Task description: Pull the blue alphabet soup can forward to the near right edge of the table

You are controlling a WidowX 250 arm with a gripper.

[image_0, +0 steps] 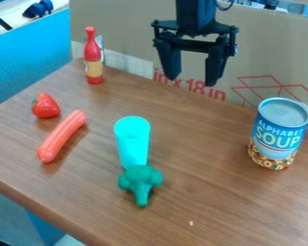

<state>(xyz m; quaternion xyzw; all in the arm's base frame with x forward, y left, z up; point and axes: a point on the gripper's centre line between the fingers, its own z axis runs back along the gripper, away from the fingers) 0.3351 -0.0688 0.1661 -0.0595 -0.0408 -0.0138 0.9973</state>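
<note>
The black gripper [191,79] hangs over the back part of the table, open and with nothing between its fingers. Below it and to the left stands a turquoise cup [132,143]. Directly in front of the cup is a green toy broccoli [140,184], its stem toward the front edge. An orange-red sausage [62,136] lies at the left, with a red strawberry [46,106] just behind it. A red bottle [93,57] with a tan label stands upright at the back left corner. At the right, a blue soup can [279,133] stands upright.
The brown wooden table [201,192] has its front edge running from the left down to the bottom. A cardboard sheet [127,29] rises along the back edge, behind the gripper. A blue panel [28,55] stands beyond the left edge.
</note>
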